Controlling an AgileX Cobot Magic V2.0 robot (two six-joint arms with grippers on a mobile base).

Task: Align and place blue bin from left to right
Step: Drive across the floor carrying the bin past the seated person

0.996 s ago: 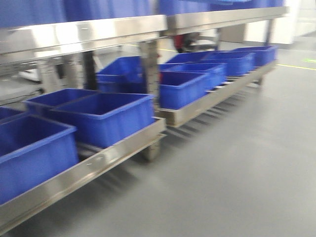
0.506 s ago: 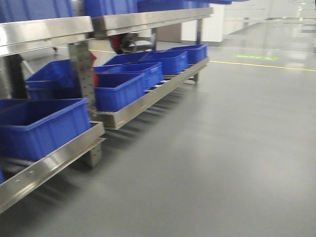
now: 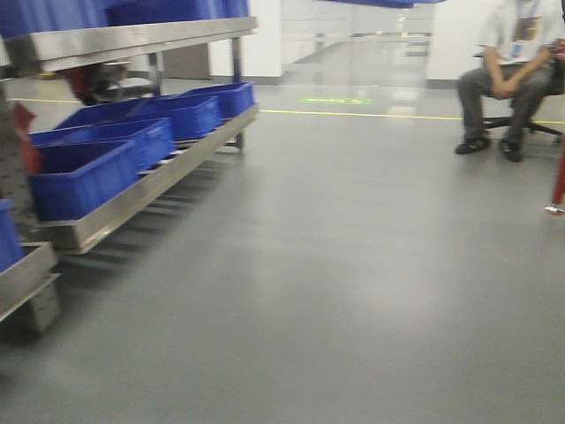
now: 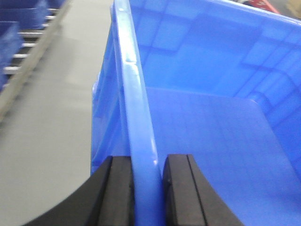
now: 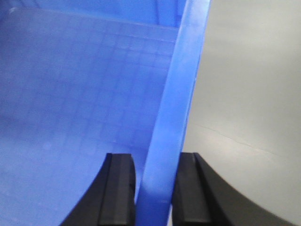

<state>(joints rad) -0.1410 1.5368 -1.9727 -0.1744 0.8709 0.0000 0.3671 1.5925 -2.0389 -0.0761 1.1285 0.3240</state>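
Note:
The blue bin (image 4: 202,132) is held between both arms above the grey floor. In the left wrist view my left gripper (image 4: 146,188) is shut on the bin's left rim (image 4: 134,94), one black finger on each side of the wall. In the right wrist view my right gripper (image 5: 157,188) is shut on the opposite rim (image 5: 181,84), with the bin's smooth bottom (image 5: 80,94) to its left. The bin looks empty inside. Neither gripper shows in the front view.
A steel rack (image 3: 132,190) runs along the left, its low shelf carrying several other blue bins (image 3: 79,177); more sit on its upper shelf (image 3: 132,40). A person (image 3: 512,71) sits on a chair at the far right. Open grey floor (image 3: 335,265) lies ahead, crossed by a yellow line (image 3: 371,114).
The front view has swung to the right: the rack and its bins slid toward the left edge, and open floor and the seated person came into view.

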